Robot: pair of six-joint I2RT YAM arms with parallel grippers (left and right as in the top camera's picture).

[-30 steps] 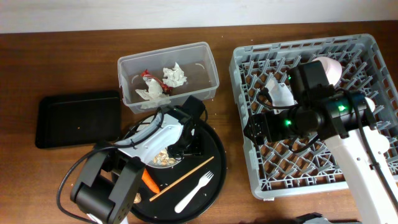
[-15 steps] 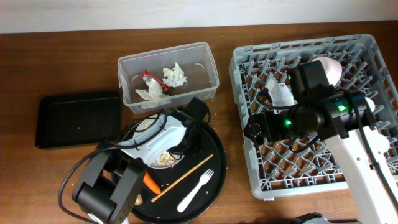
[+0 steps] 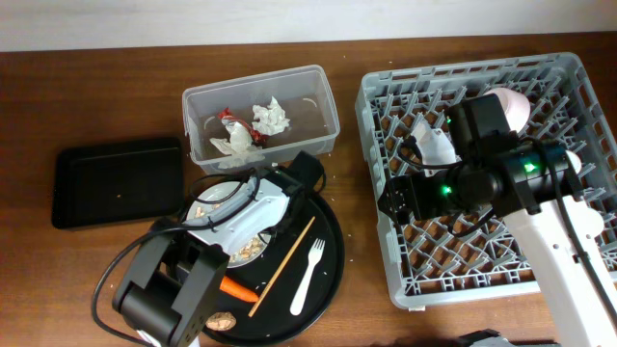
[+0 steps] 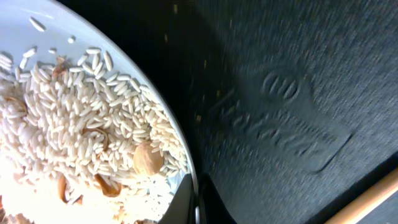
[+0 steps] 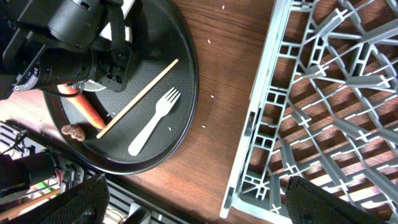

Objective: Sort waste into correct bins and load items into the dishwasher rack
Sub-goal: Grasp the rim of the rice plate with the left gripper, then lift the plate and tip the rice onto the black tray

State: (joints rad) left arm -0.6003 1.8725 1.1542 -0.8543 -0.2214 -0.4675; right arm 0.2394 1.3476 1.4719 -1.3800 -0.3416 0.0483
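Observation:
My left gripper (image 4: 198,208) is shut on the rim of the pale plate (image 3: 234,204), which holds beige rice scraps (image 4: 81,124) and lies tilted over the round black tray's (image 3: 328,246) back left edge. On that tray lie the white fork (image 3: 308,275), the wooden stick (image 3: 282,267), the orange carrot (image 3: 237,287) and a brown lump (image 3: 220,320). White napkins (image 3: 271,116) and a red wrapper (image 3: 228,115) are in the clear tub (image 3: 323,101). My right gripper (image 5: 208,202) stands open above the dishwasher rack's (image 3: 482,241) left edge, holding nothing.
The shallow black rectangular tray (image 3: 120,181) lies at the left. A pink bowl (image 3: 513,106) and a white cup (image 3: 434,145) sit in the rack's back part. Bare wood separates the round tray from the rack (image 5: 323,93). Crumbs dot the table.
My left gripper closed on the plate's rim and the plate shifted left. The round tray turned, swinging fork and stick more upright; the brown lump came into view.

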